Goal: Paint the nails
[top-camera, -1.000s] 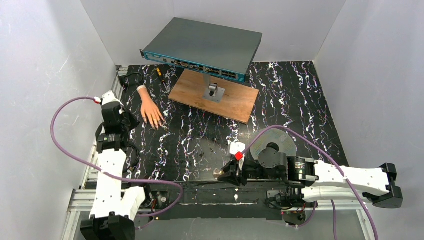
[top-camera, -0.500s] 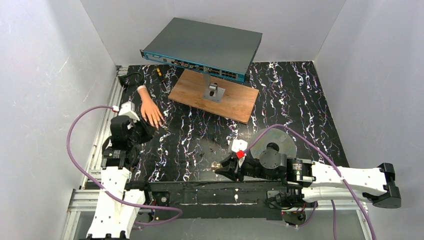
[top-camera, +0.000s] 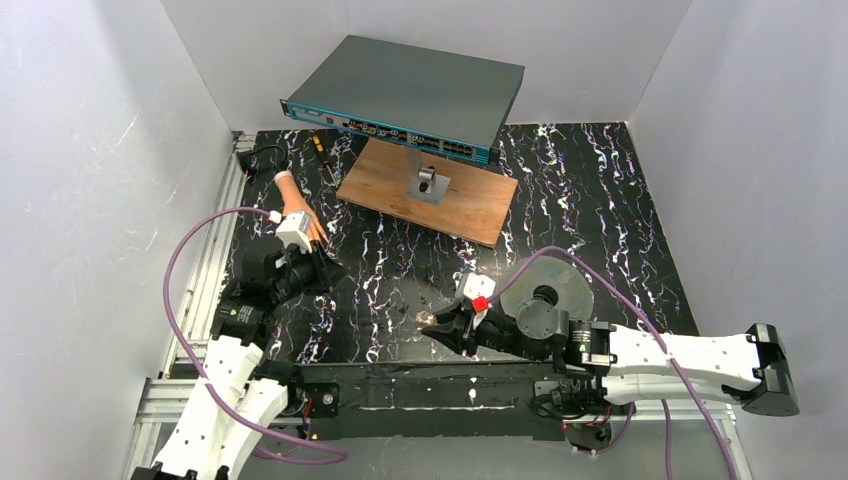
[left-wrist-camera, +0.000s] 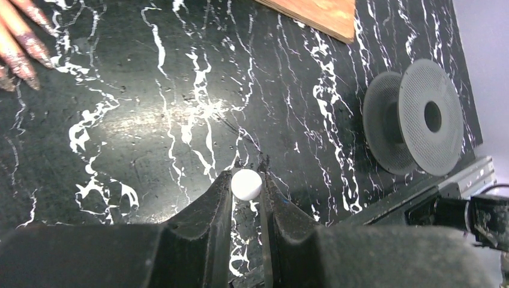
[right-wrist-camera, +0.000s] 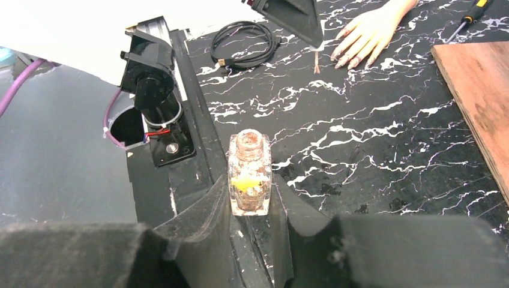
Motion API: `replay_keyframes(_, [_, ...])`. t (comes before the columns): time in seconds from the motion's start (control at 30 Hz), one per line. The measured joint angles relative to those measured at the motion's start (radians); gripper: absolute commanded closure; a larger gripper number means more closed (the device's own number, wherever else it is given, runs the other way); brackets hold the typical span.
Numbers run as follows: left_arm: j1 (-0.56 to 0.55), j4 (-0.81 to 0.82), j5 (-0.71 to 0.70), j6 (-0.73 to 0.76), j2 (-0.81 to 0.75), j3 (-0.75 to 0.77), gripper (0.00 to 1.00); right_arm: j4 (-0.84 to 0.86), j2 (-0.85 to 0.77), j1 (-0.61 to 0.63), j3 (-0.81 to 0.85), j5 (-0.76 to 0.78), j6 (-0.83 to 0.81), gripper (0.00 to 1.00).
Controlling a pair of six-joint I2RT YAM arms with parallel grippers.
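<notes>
Pinching cap (left-wrist-camera: pixel 246 186), left tool (left-wrist-camera: pixel 247 170) tilted downward

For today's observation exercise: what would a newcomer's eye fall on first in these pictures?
The peach mannequin hand at the far left stands out against the black marbled table. Next come the open bottle clamped in the right gripper near the front edge, and the grey network switch raised at the back.

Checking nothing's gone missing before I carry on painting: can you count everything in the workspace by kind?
Mannequin hand: 1
Polish bottle, open: 1
White cap: 1
Grey spool: 1
Black cable: 1
Screwdriver: 1
Wooden board: 1
Network switch: 1
Total: 8
</notes>
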Motion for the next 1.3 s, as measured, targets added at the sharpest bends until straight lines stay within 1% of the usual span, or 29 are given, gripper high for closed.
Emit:
replay_keyframes(0.2, [-0.061,0.023,0.067,0.028,-0.053,-0.033,1.0,0.022,0.037,-0.042,0.0,-0.051,0.007,0.99])
replay_keyframes(0.37, [-0.077,0.055,0.151,0.031,-0.06,-0.033,1.0,0.021,0.044,-0.096,0.0,-0.124,0.027,0.99])
replay_keyframes(0.53, [-0.082,0.051,0.227,0.038,-0.048,-0.027,1.0,0.019,0.046,-0.21,0.001,-0.236,0.08,0.99])
replay_keyframes(0.7, [-0.082,0.048,0.301,0.036,-0.046,-0.019,1.0,-0.018,0.076,-0.273,0.022,-0.326,0.108,0.99])
replay_keyframes(0.9, [-0.084,0.07,0.422,0.003,-0.05,-0.011,1.0,-0.007,0.124,-0.342,0.024,-0.539,0.132,0.99])
replay_keyframes(1.07, [-0.088,0.1,0.491,-0.018,-0.082,-0.022,1.0,0.0,0.212,-0.356,0.035,-0.649,0.14,0.99])
replay_keyframes(1.3, [-0.091,0.155,0.557,-0.036,-0.121,-0.032,1.0,0.004,0.305,-0.356,0.077,-0.692,0.154,0.99])
